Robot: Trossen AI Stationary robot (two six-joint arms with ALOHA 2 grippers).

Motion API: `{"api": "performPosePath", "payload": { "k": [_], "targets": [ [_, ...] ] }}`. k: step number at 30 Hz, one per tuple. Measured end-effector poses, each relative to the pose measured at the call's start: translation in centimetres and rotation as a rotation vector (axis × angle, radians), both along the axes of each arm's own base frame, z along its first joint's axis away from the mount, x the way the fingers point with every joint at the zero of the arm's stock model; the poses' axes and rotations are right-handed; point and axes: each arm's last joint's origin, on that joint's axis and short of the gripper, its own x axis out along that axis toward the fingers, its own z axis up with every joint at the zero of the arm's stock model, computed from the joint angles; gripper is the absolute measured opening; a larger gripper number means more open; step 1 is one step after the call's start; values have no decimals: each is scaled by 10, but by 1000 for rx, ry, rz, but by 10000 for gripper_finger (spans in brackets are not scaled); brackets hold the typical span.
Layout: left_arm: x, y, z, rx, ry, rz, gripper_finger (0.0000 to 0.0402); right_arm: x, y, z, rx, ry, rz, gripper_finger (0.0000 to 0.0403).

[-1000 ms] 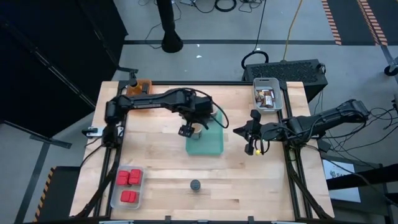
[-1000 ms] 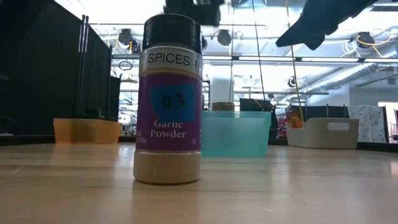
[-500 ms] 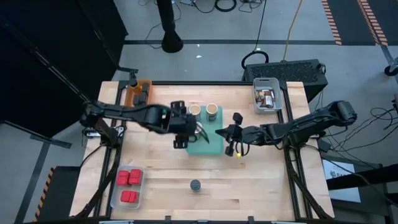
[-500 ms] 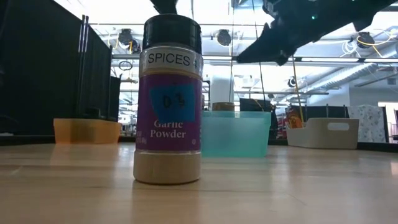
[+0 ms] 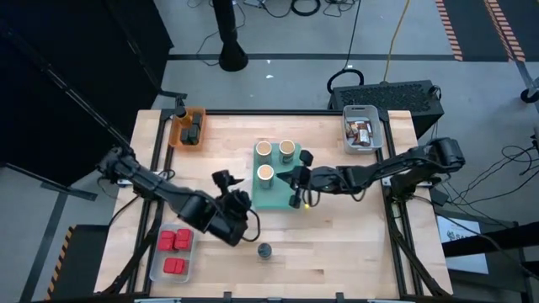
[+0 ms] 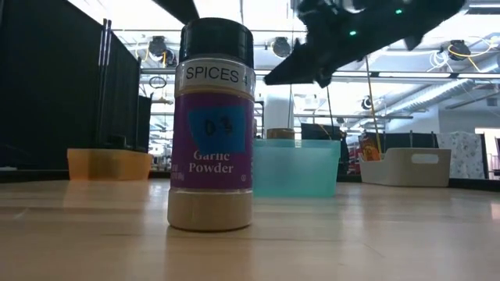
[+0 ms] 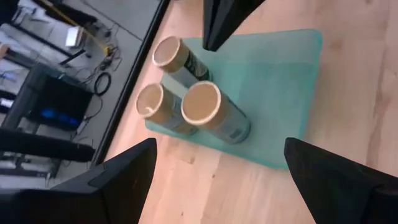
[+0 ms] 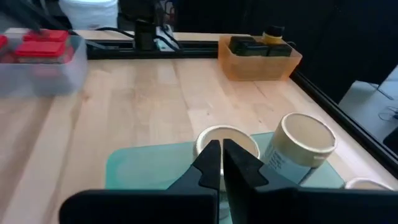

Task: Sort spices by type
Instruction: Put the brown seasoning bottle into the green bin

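Note:
Three tan round jars with cream tops stand upright on their bases in the teal tray. A black-lidded garlic powder jar stands on the table near its front edge. My left gripper is wide open left of the tray and holds nothing. It faces the tray, fingers spread. My right gripper is shut and hangs above the tray's right part, pointing at the jars. In the low view it sits well above the tray.
A clear tray with red square boxes sits at the near left corner. An orange bin with dark items is at the far left. A white bin with brown packets is at the far right. Bare wood lies at the near right.
My left gripper has swung away from above the teal tray toward the table's near left and rolled, staying open; all three jars now show in the tray. My right gripper, shut, has gone toward the table's left and slightly down, over the tray.

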Motion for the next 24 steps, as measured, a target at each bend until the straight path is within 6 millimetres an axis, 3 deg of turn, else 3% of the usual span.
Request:
{"api": "performPosePath", "payload": {
  "k": [9, 17, 24],
  "targets": [
    [-30, -30, -22, 24, -97, 70, 352, 25, -11, 0, 66, -8, 25, 0],
    [-56, -40, -24, 76, -244, 155, 352, 44, -27, -19, 84, 62, 2, 0],
    [-66, -46, -24, 72, -291, 159, 352, 47, -36, -26, 103, 84, -33, 0]
  ]
}}
